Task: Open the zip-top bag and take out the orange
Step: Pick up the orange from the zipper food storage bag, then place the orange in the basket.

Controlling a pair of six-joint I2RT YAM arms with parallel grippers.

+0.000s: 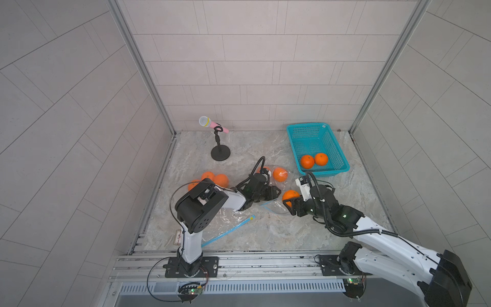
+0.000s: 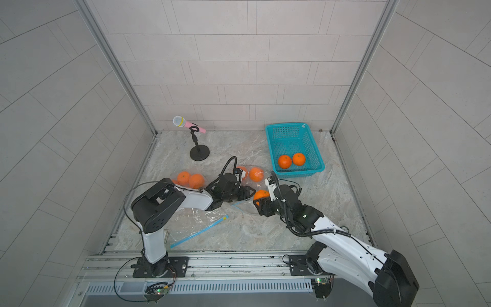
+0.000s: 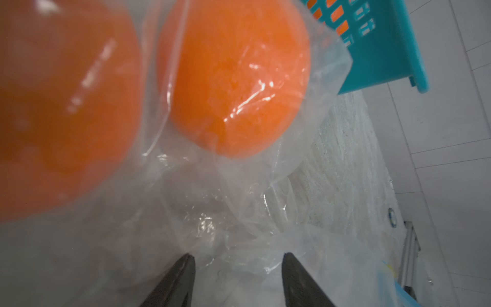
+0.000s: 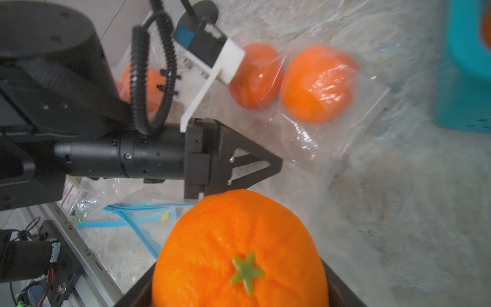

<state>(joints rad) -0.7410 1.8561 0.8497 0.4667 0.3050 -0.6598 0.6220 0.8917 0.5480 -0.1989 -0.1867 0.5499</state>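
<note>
Marble tabletop (image 1: 265, 234), right gripper (image 1: 290, 201) clamped on half-hidden orange (image 1: 291, 194), left gripper (image 3: 239, 256) apart over bag (image 3: 212, 199).

- You had two oranges (image 1: 307, 162) lying in the basket (image 1: 293, 148), side by side at its near end.
- Just left of the basket's near corner lay a bag of two oranges (image 1: 279, 174).
- In front of that corner, the loose orange (image 1: 289, 194) sat in the right gripper (image 1: 291, 199).
- Well to the basket's left lay a bag of three oranges (image 1: 215, 179).
- Left of the basket and further forward, a flat bag (image 1: 228, 220) lay on the table.
- Left of the basket's far end stood your microphone stand (image 1: 220, 154).
</note>
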